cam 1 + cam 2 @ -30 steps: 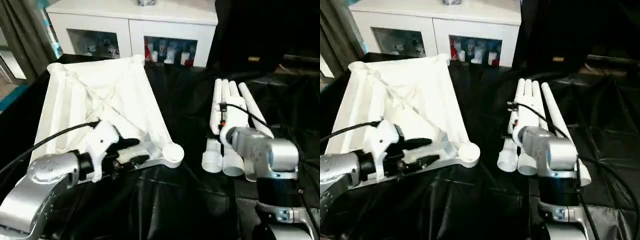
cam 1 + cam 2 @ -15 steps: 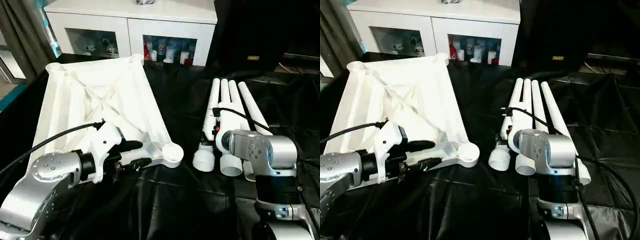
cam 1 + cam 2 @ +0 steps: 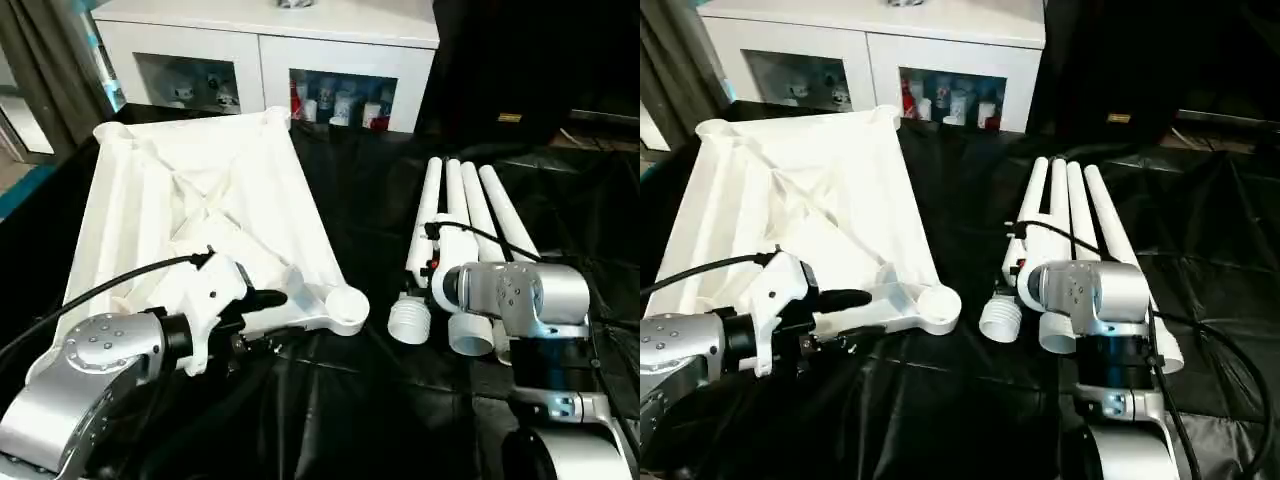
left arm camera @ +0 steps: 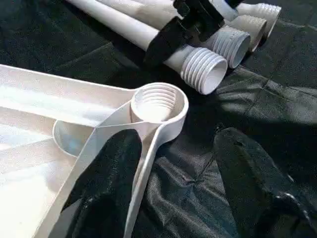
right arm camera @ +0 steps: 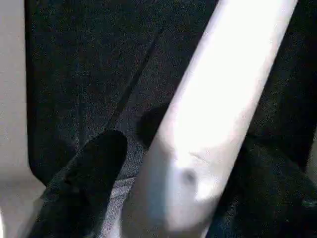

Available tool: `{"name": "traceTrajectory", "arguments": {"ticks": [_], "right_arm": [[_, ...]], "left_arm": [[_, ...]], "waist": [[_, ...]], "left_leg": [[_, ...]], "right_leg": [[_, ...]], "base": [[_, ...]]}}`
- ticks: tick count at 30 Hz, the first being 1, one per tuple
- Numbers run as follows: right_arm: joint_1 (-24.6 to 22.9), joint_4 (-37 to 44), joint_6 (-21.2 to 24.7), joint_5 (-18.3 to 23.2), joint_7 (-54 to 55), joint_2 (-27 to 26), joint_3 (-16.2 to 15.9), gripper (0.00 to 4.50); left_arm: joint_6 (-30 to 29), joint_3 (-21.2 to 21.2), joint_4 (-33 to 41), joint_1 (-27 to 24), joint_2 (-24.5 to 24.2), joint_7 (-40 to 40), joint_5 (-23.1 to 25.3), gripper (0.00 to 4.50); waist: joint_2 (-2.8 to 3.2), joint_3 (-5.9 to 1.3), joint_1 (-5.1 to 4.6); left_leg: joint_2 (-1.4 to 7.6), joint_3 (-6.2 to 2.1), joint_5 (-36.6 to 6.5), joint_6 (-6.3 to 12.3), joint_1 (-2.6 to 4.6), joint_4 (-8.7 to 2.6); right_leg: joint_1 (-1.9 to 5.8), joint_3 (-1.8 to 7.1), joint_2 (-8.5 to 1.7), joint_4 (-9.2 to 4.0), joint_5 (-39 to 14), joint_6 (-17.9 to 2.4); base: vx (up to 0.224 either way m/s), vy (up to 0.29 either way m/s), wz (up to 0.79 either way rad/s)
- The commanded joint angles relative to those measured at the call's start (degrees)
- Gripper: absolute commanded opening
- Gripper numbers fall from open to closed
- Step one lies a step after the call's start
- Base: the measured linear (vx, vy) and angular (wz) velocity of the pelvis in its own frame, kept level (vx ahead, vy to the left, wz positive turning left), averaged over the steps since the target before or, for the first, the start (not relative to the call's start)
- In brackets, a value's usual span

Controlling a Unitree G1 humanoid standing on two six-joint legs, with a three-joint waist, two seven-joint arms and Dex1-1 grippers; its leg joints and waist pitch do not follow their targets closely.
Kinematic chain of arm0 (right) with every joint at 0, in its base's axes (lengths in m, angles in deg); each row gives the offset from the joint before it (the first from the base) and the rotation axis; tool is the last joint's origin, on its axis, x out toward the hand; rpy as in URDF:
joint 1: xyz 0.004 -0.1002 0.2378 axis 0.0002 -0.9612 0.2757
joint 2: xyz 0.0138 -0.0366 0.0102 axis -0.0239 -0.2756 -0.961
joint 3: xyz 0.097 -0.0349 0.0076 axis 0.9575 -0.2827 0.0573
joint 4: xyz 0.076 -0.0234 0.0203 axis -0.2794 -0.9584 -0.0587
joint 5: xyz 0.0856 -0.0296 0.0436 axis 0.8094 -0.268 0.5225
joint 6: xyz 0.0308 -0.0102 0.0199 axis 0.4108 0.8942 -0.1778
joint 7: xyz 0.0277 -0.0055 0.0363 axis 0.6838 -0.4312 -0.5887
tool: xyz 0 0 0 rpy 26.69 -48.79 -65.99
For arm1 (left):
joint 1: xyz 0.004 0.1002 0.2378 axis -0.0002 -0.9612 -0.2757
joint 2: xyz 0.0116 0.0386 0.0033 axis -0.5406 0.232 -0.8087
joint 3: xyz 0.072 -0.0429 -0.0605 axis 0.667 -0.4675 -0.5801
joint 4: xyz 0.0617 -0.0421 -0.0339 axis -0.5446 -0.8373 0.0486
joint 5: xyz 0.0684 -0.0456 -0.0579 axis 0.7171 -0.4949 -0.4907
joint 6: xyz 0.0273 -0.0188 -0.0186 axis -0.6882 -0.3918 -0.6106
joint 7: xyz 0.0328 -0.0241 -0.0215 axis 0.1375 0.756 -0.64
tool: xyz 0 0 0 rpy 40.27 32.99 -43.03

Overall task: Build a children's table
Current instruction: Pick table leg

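Note:
The children's table top [image 3: 200, 200] lies upside down on the black cloth, ribbed side up, with a threaded corner socket [image 4: 158, 101] nearest me. My left gripper [image 4: 183, 183] is open and straddles the top's edge beside that socket, one finger over the rib and the other over the cloth. Several white legs [image 3: 470, 200] lie side by side to the right. My right gripper [image 5: 183, 163] is open, with a finger on either side of the leftmost leg [image 3: 422, 235]. That leg's threaded end [image 3: 408, 318] sticks out apart from the others.
A white glass-door cabinet [image 3: 270, 50] stands behind the draped table. The black cloth [image 3: 380, 400] is wrinkled between the top and the legs. Cables run along both silver forearms.
The leftmost leg's threaded end has slid left, away from the bundle and toward the corner socket. My left gripper has stayed at the top's edge.

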Motion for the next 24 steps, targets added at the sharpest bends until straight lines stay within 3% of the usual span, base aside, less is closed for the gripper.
{"name": "traceTrajectory", "arguments": {"ticks": [1, 6, 15, 21, 24], "right_arm": [[0.61, -0.72, 0.61, 0.77, 0.42, -0.03, 0.86, 3.19], [1.41, -2.79, -0.68, 0.13, 1.91, -0.98, 4.1, 2.8], [0.81, -2.02, 0.67, -0.23, 2.96, -1.28, 5.5, 2.1], [0.77, -1.81, 0.8, -0.32, 3.63, -1.46, 6.5, 1.88], [1.22, -1.68, -0.15, 0.63, 3.9, -2.39, 8.63, 1.86]], "left_arm": [[0.61, 0.49, 1.32, 0.14, -0.58, -0.48, 0.51, 3.2], [1.18, 1.25, 0.88, -0.04, -0.66, -0.66, 0.59, 3.58], [2.24, 0.83, -0.71, 1.31, 2.5, -4.14, 0.53, 4.35], [2.06, 1.39, -1.04, 2.24, 2.5, -3.83, 0.15, 4.5], [3.43, 0.27, -3.11, 3.67, 5.02, -6.24, 0.1, 4.5]], "waist": [[0.01, -3.41, 0.1], [0.0, -3.31, 0.04], [0.15, -3.45, -0.06], [0.27, -3.6, -0.02], [0.44, -3.61, 0.0]], "left_leg": [[1.9, -0.43, -7.52, -1.93, 0.44, -4.99], [1.89, -0.43, -8.3, -2.13, 0.51, -5.05], [1.86, -0.36, -7.53, -2.15, 0.51, -4.93], [1.83, -0.4, -7.41, -2.23, 0.52, -4.89], [1.82, -0.34, -7.89, -2.48, 0.59, -4.88]], "right_leg": [[2.8, 2.71, -3.45, -3.69, -13.61, -9.14], [2.61, 2.7, -3.42, -3.8, -15.15, -8.69], [2.68, 2.67, -3.27, -3.75, -13.69, -8.71], [2.8, 2.6, -3.27, -3.68, -12.88, -9.02], [2.74, 2.63, -3.21, -3.8, -12.99, -9.14]], "base": [[0.0, 0.0, 0.0], [0.0, 0.0, 0.0], [0.0, 0.0, 0.0], [0.0, 0.0, 0.0], [0.0, 0.0, 0.0]]}}
